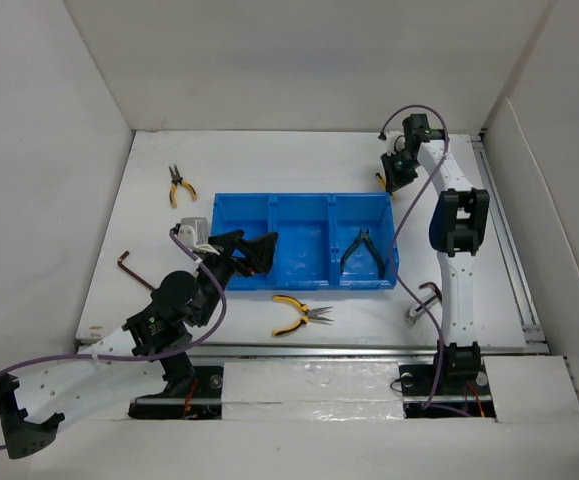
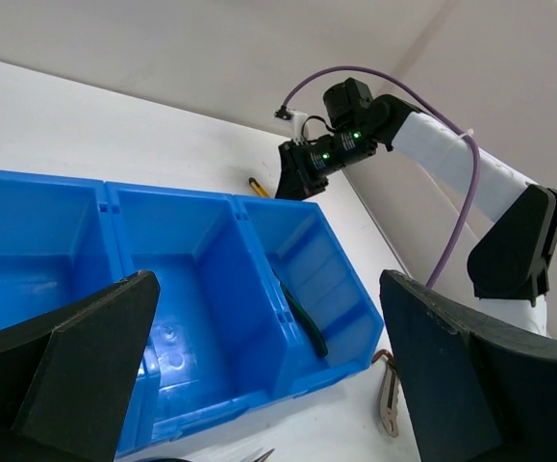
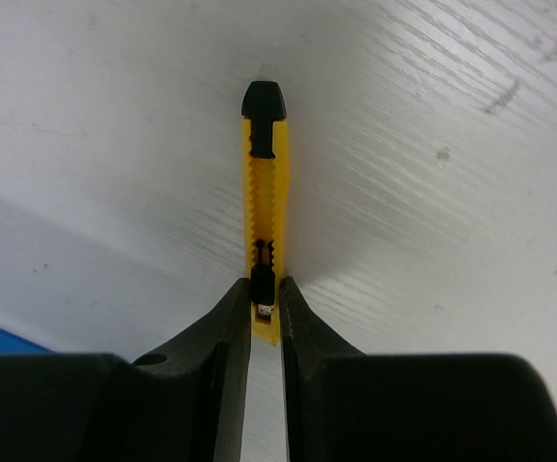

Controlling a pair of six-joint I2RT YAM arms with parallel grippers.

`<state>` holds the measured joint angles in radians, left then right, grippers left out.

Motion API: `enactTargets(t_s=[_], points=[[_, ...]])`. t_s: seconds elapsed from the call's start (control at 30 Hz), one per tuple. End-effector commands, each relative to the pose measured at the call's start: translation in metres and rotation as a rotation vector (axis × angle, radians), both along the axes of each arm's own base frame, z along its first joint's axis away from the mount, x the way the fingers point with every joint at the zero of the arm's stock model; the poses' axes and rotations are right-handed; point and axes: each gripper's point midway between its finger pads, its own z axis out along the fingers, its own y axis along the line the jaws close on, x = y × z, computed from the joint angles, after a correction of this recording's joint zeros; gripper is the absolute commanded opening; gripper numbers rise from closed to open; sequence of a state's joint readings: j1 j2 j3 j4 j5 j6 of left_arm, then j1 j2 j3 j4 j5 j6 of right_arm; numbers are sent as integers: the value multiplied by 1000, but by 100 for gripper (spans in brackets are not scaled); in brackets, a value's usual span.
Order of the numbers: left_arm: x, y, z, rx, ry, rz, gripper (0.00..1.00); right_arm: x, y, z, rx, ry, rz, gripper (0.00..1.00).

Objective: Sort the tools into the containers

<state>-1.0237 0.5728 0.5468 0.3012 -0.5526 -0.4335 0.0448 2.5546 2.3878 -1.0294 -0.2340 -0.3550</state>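
Step in hand: pick-up of yellow-and-black stick tool [image 3: 264,183], lying just beyond far right corner of blue tray [image 1: 309,283].
Right gripper [image 3: 265,310] pinched tight on near end of tool. Cannot tell if it is lifted off tabletop [image 1: 269,160].
Left gripper [image 2: 268,366] spread wide, holding nothing, hovers over left part of tray.
Dark green pliers [image 1: 362,252] lie in right compartment of tray.
Next move, I judge: lift straight up, carry over tray, release into free compartment. Grip is only on the end, so tool may swing.
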Motion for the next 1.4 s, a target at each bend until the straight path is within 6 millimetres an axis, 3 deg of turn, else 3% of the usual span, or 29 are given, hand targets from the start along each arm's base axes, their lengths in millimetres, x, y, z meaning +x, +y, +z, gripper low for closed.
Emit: enactTargets(t_s=[0.0,0.07,0.37,0.47,0.5,0.53,0.7,0.73,0.77,0.83,0.87,0.93,0.97,1.03,1.1,1.13,1.17,1.2,1.23,1.27,1.37], points=[[1,3,6,-35,-14,16,99,18,-26,34,-24,-112,-120,0],[2,3,5,-34,-12,19,99,21,-27,50,8,-158,-137,0],[2,4,5,-40,-12,22,99,20,-41,69,35,-205,-210,0],[1,5,6,-39,-14,22,99,24,-48,101,72,-301,-257,0],[2,5,6,-40,-13,23,99,18,-51,98,84,-290,-265,0],[2,5,6,-39,-13,25,99,17,-48,119,105,-337,-260,0],[5,9,4,-27,-9,55,99,-9,-19,171,277,-455,-214,0],[7,11,1,-22,-5,72,99,-17,-13,165,318,-460,-227,0],[8,12,1,-20,-3,81,99,-27,-7,196,354,-526,-204,0],[8,12,0,-18,-1,86,99,-39,4,213,383,-559,-188,0],[9,13,-1,-16,0,89,99,-55,12,226,397,-580,-171,0],[9,14,-1,-15,-1,95,99,-73,45,242,439,-618,-83,0],[10,14,-1,-13,1,101,99,-86,57,233,478,-583,-84,0],[12,17,-3,-13,7,122,99,-114,90,263,552,-637,-13,0],[13,21,-4,-18,12,144,99,-144,107,270,587,-655,11,0],[15,25,-4,-24,18,171,99,-159,131,277,625,-674,60,0],[16,27,-6,-20,23,182,99,-171,142,281,657,-672,66,0],[16,29,-7,-18,27,191,99,-187,149,267,678,-634,65,0],[16,31,-5,-21,27,201,99,-203,156,291,737,-699,82,0],[17,32,-5,-21,27,208,99,-224,174,292,809,-656,83,0],[18,39,-8,-24,37,245,99,-257,185,301,914,-680,18,0]])
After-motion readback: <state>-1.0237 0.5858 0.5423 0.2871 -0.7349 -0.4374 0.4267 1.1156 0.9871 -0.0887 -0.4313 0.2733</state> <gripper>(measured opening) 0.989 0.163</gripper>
